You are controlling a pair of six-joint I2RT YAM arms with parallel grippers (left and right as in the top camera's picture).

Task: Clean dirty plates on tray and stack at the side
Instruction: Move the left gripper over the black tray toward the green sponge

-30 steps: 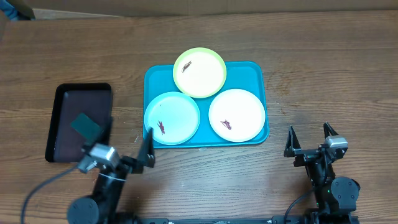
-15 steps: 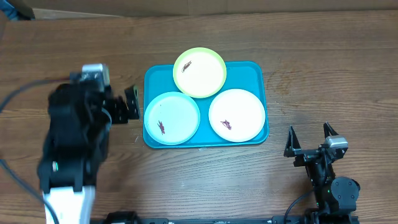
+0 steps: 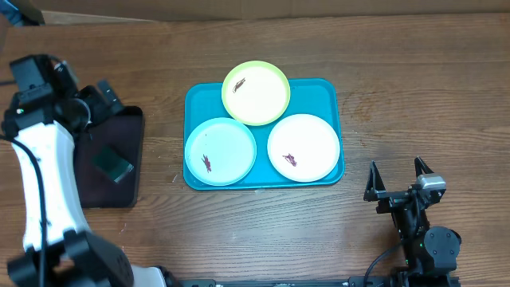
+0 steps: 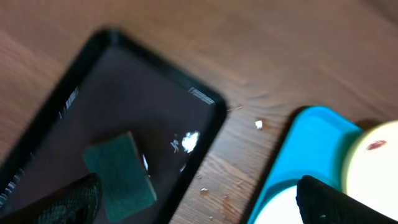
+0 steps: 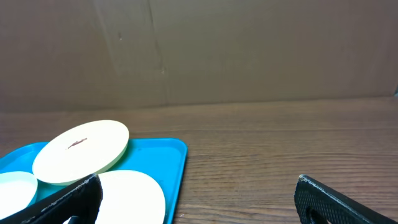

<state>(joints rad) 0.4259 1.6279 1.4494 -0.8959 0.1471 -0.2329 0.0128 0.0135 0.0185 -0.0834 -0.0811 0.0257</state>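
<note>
- Since half a second ago, my left arm has swung away from the tray's left edge to the far left of the desk [image 3: 414, 80]; my right arm has not moved.
- My left gripper [image 3: 102, 96] now hangs over the far corner of the black tray [image 3: 119, 135], jaws spread wide with nothing between them.
- Through the left wrist camera I see a green sponge [image 4: 118, 168] lying flat in that black tray, near my left finger.
- The turquoise tray [image 3: 339, 104] lies to the right of my left gripper, apart from it, and holds all three plates.
- The yellow-green plate [image 3: 256, 93] overhangs the tray's far rim, with the mint-blue plate [image 3: 220, 151] at near left and the white plate [image 3: 304, 147] at near right.
- Each plate shows a small dark smear.
- My right gripper [image 3: 396, 182] sits at the desk's near edge, beyond the tray's near right corner and clear of it, jaws wide and empty.
</note>
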